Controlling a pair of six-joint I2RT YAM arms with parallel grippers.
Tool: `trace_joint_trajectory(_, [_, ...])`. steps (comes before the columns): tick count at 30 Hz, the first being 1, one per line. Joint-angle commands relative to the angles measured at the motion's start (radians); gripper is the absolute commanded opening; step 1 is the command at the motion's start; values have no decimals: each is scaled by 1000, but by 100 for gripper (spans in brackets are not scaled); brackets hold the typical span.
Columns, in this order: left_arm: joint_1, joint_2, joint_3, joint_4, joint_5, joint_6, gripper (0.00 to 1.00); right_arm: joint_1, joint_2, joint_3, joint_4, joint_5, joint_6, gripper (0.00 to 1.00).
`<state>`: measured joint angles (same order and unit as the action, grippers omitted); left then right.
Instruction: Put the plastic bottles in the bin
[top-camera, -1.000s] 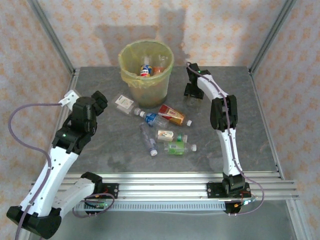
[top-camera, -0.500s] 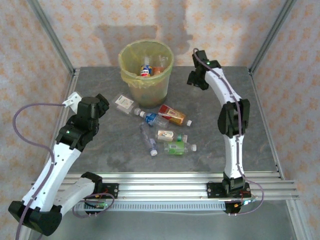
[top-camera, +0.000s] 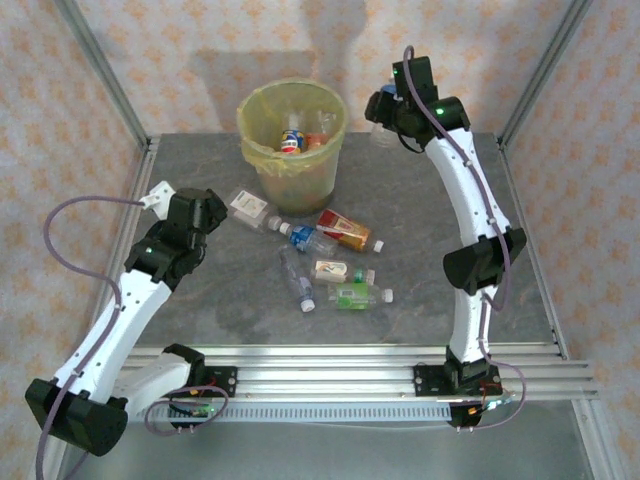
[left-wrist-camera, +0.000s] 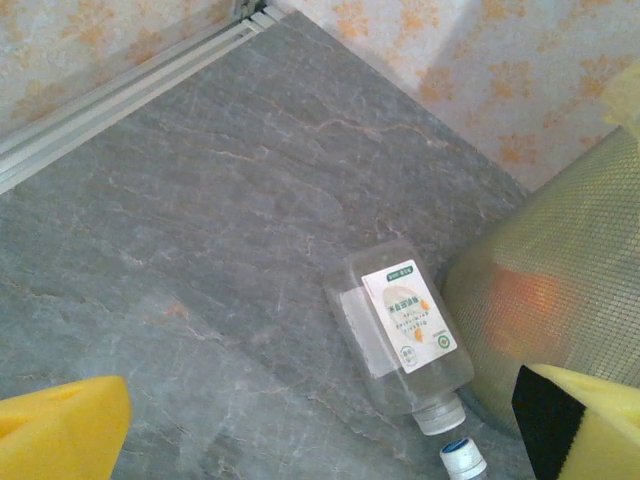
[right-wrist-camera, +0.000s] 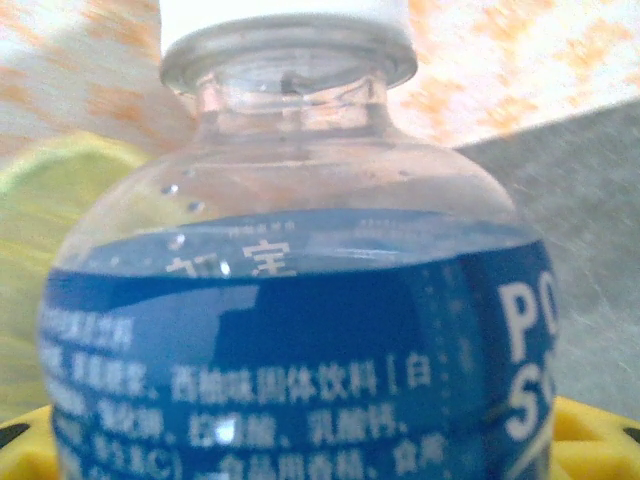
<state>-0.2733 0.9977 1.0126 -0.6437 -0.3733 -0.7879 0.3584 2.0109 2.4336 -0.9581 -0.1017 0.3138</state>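
Blue-labelled clear plastic bottle (right-wrist-camera: 290, 330) sat clenched in the right end effector (top-camera: 384, 108), high beside the round bin with a yellowish bag liner (top-camera: 300, 175). The left end effector (top-camera: 203, 213) hung released over the grey stone-patterned surface (top-camera: 420, 210), near a clear white-labelled bottle (left-wrist-camera: 405, 330).

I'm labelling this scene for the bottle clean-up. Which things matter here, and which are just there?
Job: bin; loose bottles on the table; blue-label bottle in the right gripper.
Just there: purple cable; metal rail.
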Motion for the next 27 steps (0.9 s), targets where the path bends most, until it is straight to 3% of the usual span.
trace_joint_trajectory(1, [-4, 4, 24, -12, 6, -5, 100, 29, -7, 110, 10, -17, 5, 22])
trace_joint_trajectory(17, [-4, 35, 34, -5, 51, -3, 100, 132, 176, 303, 257, -180, 39, 24])
trace_joint_trajectory(27, [-4, 30, 25, -10, 50, 0, 100, 172, 319, 326, 364, -190, 41, 27])
